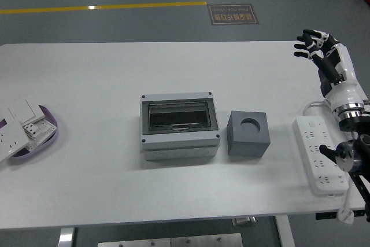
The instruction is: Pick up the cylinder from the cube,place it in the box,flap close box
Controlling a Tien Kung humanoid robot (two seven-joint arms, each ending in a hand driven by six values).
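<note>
A grey box (179, 125) with a shut see-through flap sits at the table's middle. Right of it stands a dark grey cube (248, 133) with an empty round hole in its top. No cylinder shows. My right hand (315, 43) is raised at the far right, well away from cube and box, fingers spread and holding nothing. My left arm is out of view.
A white power strip (319, 153) lies at the right edge under my right arm. A purple dish (34, 140) with white switch plates sits at the left edge. No person is in view.
</note>
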